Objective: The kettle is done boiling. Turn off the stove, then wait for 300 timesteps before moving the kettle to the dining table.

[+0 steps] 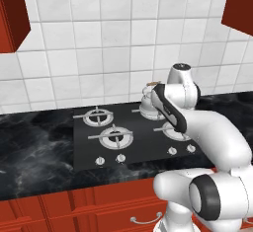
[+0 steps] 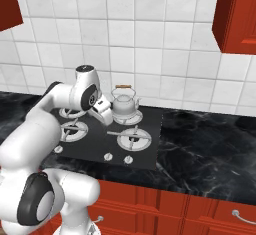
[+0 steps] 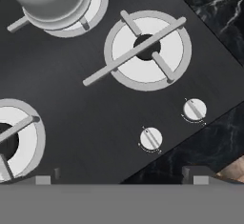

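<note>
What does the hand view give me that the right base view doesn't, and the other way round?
Hand view alone: the fingers spread open above the stove, and a close look at the pointer lines on the two knobs nearest them.

Right base view alone: the whole kettle with its arched handle and lid knob, the tiled wall, the red cabinets.

Both: the kettle on a rear burner, the black stove, the marble counter.

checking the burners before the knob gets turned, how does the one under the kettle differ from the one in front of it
The back right burner carries the kettle; the front right burner is bare. The back one sits by the tiled wall, the front one beside the knobs. Both have silver rings and grey grates on the black stove.
</note>
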